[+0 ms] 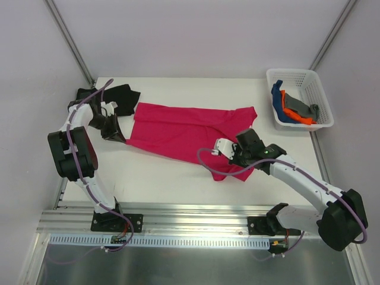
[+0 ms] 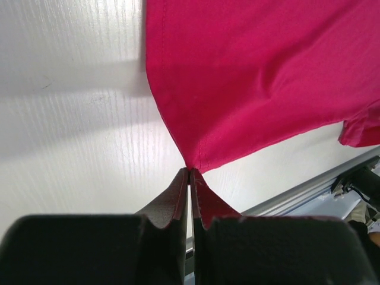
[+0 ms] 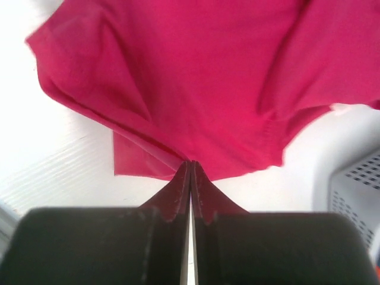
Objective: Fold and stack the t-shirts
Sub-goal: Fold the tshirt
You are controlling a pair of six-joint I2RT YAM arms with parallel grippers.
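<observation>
Slippage threatens: left gripper point(image 2: 189, 172), far from the basket point(image 1: 291, 72), and right gripper point(image 3: 191, 163), nearer it, each pinch closed on a thin crimson t-shirt point(image 1: 184, 127) edge — uneven pulling could free one.

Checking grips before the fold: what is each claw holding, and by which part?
Both hold the crimson-pink t-shirt: the left claw pinches a corner of it, the right claw a bunched edge at its opposite end.
</observation>
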